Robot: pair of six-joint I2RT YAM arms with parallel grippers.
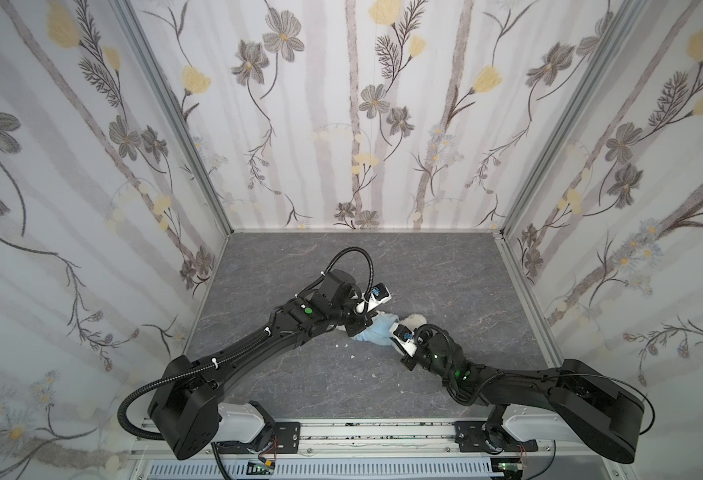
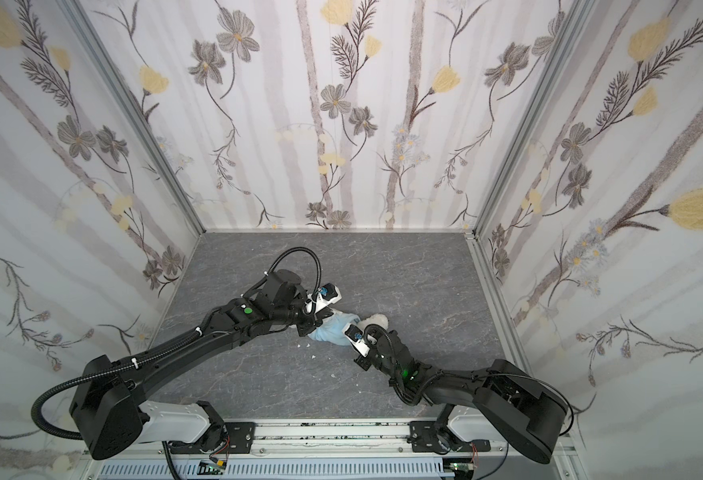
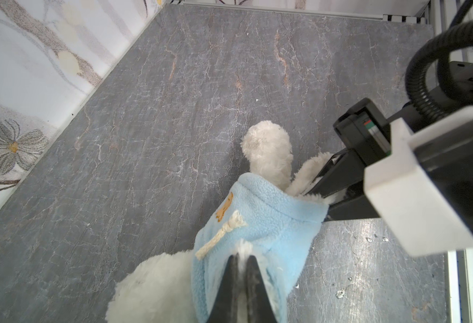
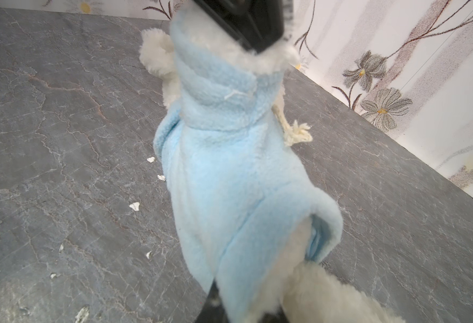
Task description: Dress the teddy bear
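Left pincer (image 3: 240,268) clamps hoodie (image 3: 266,223) collar; right pincer (image 3: 317,205) clamps hem; teddy bear (image 3: 268,156) lies stretched lengthwise between them.

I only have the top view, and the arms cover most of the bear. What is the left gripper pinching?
Observer: The left gripper is shut on the hoodie, with white fluff caught in the pinch.
Operator: And the right?
Observer: The right gripper clamps the opposite hem.
Operator: Is the bear inside?
Observer: Partly. Two limbs of the bear poke out at that hem.
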